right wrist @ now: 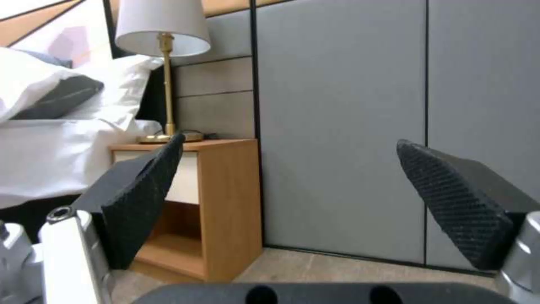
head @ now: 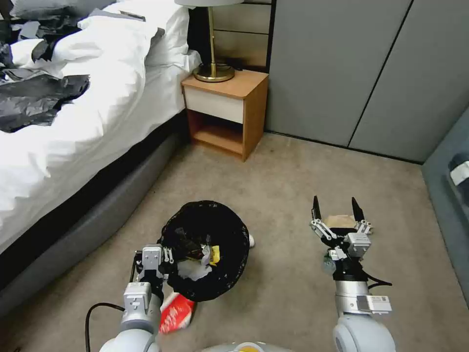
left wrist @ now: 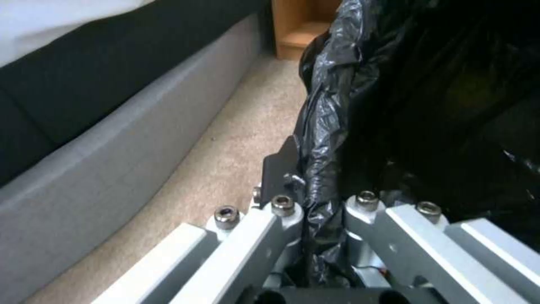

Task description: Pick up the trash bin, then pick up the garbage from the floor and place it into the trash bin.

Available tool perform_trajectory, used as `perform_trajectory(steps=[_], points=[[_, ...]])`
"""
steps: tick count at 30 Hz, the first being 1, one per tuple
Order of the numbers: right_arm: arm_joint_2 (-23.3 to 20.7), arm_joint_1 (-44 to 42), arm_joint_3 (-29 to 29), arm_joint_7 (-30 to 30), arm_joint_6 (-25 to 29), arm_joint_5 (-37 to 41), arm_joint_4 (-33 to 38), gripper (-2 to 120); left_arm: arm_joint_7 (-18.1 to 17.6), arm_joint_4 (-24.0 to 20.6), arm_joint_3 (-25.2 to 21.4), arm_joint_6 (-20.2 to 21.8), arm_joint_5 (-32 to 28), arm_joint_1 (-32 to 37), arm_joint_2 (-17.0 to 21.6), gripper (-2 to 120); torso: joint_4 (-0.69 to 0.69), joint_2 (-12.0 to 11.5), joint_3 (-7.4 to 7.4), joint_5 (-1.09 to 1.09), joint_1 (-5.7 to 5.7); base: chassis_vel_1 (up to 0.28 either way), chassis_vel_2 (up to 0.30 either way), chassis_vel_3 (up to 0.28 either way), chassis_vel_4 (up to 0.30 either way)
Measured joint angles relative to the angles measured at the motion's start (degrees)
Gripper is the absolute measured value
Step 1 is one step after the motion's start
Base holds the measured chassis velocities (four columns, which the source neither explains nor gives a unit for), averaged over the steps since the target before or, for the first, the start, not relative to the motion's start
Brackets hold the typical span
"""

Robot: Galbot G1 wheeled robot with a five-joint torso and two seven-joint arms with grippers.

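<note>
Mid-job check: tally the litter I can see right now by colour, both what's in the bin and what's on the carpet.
Left gripper is shut on the trash bin rim; right gripper is open, hovering.
White crumpled paper, in the bin: 1
Yellow wrapper, in the bin: 1
Red wrapper, on the carpet: 1
Brown paper bag, on the carpet: 1
Total: 4

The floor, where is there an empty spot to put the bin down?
Bare carpet lies between the nightstand and the right gripper. It is crowded by the left gripper: trash bin, red wrapper, bed.
</note>
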Motion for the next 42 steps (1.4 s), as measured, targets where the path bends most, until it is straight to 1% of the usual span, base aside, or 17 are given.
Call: perform_trajectory(steps=[7, 15, 22, 26, 29, 30, 33, 34, 35, 37, 38, 39, 40, 41, 42], points=[[-0.1, 0.5, 0.7, 0.0, 0.0, 0.1, 0.0, 95, 0.0, 0.0, 0.0, -0.1, 0.0, 0.0, 0.0, 1, -0.01, 0.0, 0.00, -0.01, 0.00, -0.087, 0.081, 0.073, -0.082], [-0.2, 1.5, 1.7, 0.0, 0.0, 0.1, -0.4, 95, -0.1, 0.0, 0.0, -0.1, 0.0, 0.0, 0.0, 1, 0.00, 0.0, 0.00, 0.00, 0.00, -0.004, 0.002, 0.003, -0.007], [-0.5, 2.6, 2.9, 0.0, 0.4, 0.1, -0.8, 99, -0.1, 0.1, -0.1, -0.2, 0.0, 0.0, 0.1, 1, -0.01, 0.0, 0.00, 0.00, 0.00, 0.000, 0.000, 0.000, 0.000], [-0.8, 3.2, 3.8, 1.2, -1.0, -0.8, -0.8, 100, -0.1, 0.1, -0.1, -0.2, 0.0, 0.0, 0.1, 1, 0.00, 0.0, 0.00, 0.00, 0.00, 0.000, 0.000, 0.000, 0.000], [-1.3, 3.8, 5.1, 2.6, -5.7, -1.8, -0.6, 100, -0.1, 0.1, -0.1, -0.2, 0.0, 0.1, 0.1, 1, -0.01, 0.0, 0.00, 0.00, 0.00, 0.000, 0.000, 0.000, 0.000], [-1.3, 3.8, 5.1, 2.6, -5.7, -1.8, -0.6, 100, -0.1, 0.1, -0.1, -0.2, 0.0, 0.1, 0.1, 1, -0.01, 0.0, 0.00, 0.00, 0.00, 0.000, 0.000, 0.000, 0.000], [-2.1, 4.8, 6.9, 4.5, -13.0, -2.3, -0.6, 100, 0.0, 0.1, 0.0, -0.3, 0.0, 0.2, 0.2, 1, -0.01, 0.0, 0.00, 0.00, 0.00, 0.000, 0.000, 0.000, 0.000], [-2.1, 4.8, 6.9, 4.5, -13.0, -2.3, -0.6, 100, 0.0, 0.1, 0.0, -0.3, 0.0, 0.2, 0.2, 1, -0.01, 0.0, 0.00, 0.00, 0.00, 0.000, 0.000, 0.000, 0.000], [-2.3, 5.0, 7.1, 4.9, -14.4, -2.3, -0.6, 100, 0.0, 0.1, 0.0, -0.3, 0.0, 0.2, 0.2, 1, 0.00, 0.0, 0.00, 0.00, 0.00, 0.000, 0.000, 0.000, 0.000], [-2.7, 5.4, 7.7, 5.6, -19.5, -1.3, -0.3, 100, 0.0, 0.1, 0.0, -0.3, 0.0, 0.3, 0.2, 1, -0.01, 0.0, 0.00, 0.02, 0.00, 0.000, 0.000, 0.000, 0.000], [-2.7, 5.4, 7.7, 5.6, -19.5, -1.3, -0.3, 100, 0.0, 0.1, 0.0, -0.3, 0.0, 0.3, 0.2, 1, -0.01, 0.0, 0.00, 0.02, 0.00, 0.000, 0.000, 0.000, 0.000], [-3.2, 5.8, 8.4, 5.8, -24.7, 0.0, -0.1, 100, 0.0, 0.0, 0.0, -0.3, 0.0, 0.4, 0.3, 1, 0.00, 0.0, 0.00, -0.01, 0.00, 0.000, 0.000, 0.000, 0.000], [-3.4, 5.9, 8.7, 5.8, -27.1, 0.6, 0.0, 100, 0.0, 0.0, 0.0, -0.3, 0.0, 0.4, 0.3, 1, 0.00, 0.0, 0.00, 0.00, 0.00, 0.000, 0.000, 0.000, 0.000], [-3.8, 6.2, 9.3, 5.8, -33.2, 2.2, -0.1, 100, 0.0, -0.1, 0.0, -0.3, 0.0, 0.4, 0.3, 1, -0.01, 0.0, 0.00, 0.00, 0.00, 0.000, 0.000, 0.000, 0.000], [-3.8, 6.2, 9.3, 5.8, -33.2, 2.2, -0.1, 100, 0.0, -0.1, 0.0, -0.3, 0.0, 0.4, 0.3, 1, -0.01, 0.0, 0.00, 0.00, 0.00, 0.000, 0.000, 0.000, 0.000]])
